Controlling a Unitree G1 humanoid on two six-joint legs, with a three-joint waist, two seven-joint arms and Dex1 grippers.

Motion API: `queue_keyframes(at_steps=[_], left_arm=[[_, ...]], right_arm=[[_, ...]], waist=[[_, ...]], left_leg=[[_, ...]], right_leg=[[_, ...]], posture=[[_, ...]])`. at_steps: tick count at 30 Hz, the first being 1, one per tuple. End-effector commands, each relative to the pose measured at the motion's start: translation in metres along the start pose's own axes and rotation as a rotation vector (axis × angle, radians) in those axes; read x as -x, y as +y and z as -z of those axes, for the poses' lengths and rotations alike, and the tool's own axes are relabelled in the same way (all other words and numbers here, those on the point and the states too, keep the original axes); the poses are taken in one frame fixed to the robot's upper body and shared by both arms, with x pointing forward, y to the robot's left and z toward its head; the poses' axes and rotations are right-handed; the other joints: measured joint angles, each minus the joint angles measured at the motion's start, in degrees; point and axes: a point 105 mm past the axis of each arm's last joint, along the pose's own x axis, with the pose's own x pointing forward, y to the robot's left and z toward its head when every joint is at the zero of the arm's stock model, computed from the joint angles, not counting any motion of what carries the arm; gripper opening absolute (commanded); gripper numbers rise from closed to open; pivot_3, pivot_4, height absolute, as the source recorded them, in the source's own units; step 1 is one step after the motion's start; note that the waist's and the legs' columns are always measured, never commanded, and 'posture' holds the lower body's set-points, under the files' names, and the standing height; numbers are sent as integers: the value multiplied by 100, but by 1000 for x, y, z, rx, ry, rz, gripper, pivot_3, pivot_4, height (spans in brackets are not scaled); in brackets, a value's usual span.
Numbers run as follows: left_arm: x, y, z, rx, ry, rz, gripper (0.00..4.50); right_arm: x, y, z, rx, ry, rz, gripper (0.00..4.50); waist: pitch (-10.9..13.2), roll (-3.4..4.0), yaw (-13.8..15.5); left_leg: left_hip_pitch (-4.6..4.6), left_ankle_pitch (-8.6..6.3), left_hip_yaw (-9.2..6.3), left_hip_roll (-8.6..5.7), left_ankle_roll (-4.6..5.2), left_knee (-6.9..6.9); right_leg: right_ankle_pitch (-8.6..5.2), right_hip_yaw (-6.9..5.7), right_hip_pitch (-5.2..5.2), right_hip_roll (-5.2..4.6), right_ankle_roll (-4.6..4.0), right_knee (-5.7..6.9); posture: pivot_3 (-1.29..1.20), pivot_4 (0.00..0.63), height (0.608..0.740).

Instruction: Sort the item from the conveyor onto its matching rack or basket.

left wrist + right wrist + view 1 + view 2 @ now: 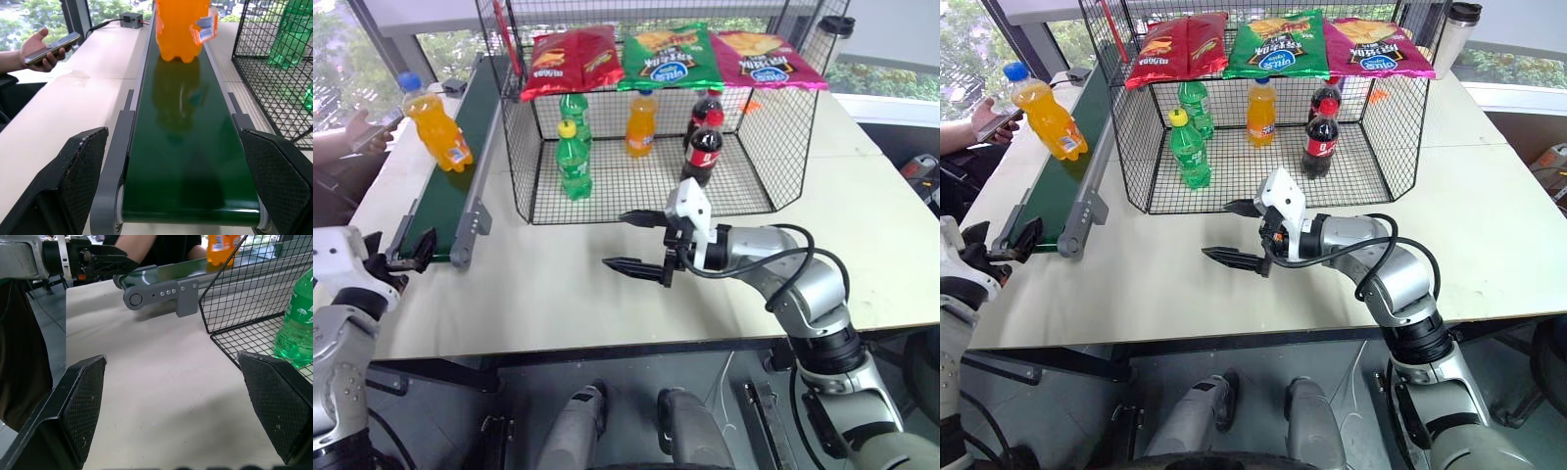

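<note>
Orange soda bottle (pixel 438 125) upright on the conveyor (pixel 460 166), beyond the spread-fingered, empty left gripper (pixel 399 259); right gripper (pixel 641 243) likewise released; bottle likely heavy, smooth-walled, best clasped mid-body.

- I see three crisp bags lying flat in a row along the top: a red bag (pixel 571 59), a green bag (pixel 666 54), a magenta bag (pixel 766 57);
- two green soda bottles (pixel 573 157) stand upright, one close behind the other; two dark cola bottles (pixel 703 143) stand likewise further right;
- a person's hand (pixel 36 49) holds a phone (pixel 53 48) out by the far side;
- a small black box (pixel 131 19) with a cable sits on the pale table (pixel 862 225);
- what I take for a steel tumbler (pixel 1459 27) stands at the far right corner.
</note>
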Motion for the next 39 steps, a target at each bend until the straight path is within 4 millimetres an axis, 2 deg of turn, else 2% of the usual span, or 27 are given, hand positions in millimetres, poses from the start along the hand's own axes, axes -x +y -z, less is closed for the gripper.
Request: queue_keyframes(at_steps=[1, 19, 27, 29, 31, 32, 37, 39], left_arm=[[-1, 1, -10, -28, -42, -5, 4500], [-12, -2, -12, -37, -58, 1, 4500], [-20, -7, -6, -63, -40, 19, 4500], [-19, -9, -5, -63, -47, 42, 3969], [-17, -12, -10, -37, -75, 65, 3148], [-16, -13, -13, -21, -89, 76, 2923], [-15, -16, -29, 18, -124, 110, 2920], [-17, -17, -41, 22, -150, 132, 2920]], right_arm=[[2, 2, -8, 39, -21, 0, 4416], [3, 0, -7, 45, -15, 11, 4416], [5, -2, -7, 46, -10, 22, 4416], [5, -2, -7, 46, -8, 27, 4500], [6, -3, -6, 48, -6, 31, 4500], [6, -3, -6, 48, -5, 32, 4500], [7, -2, -6, 47, -3, 34, 4500], [7, -2, -7, 47, -3, 33, 4500]], waist=[[0, 0, 1], [0, 0, 1], [0, 0, 2], [0, 0, 2], [0, 0, 2], [0, 0, 8], [0, 0, 7], [2, -3, 7]], left_leg=[[0, 0, 0, 0, 0, 0], [-1, -1, 0, 0, 1, -1], [-1, -1, 0, 0, 2, -1], [-1, -1, 0, 0, 2, -1], [-1, -1, 0, -1, 1, -1], [-1, -1, 0, -1, 2, -1], [-2, -1, -4, -1, 2, -1], [-2, -1, -4, -1, 2, -1]], right_leg=[[0, 0, 0, 0, 0, 0], [0, -2, 1, 0, 0, -6], [4, -3, 1, 1, -6, -6], [4, -3, 1, 1, -5, -6], [6, -3, 1, 1, -9, -7], [6, -3, 1, 1, -9, -7], [1, -5, 2, 0, 0, -8], [1, -6, 2, 1, -1, -8]], posture=[[0, 150, 739], [0, 150, 739], [0, 150, 739], [0, 150, 739], [0, 150, 739], [0, 150, 739], [0, 150, 739], [0, 150, 739]])
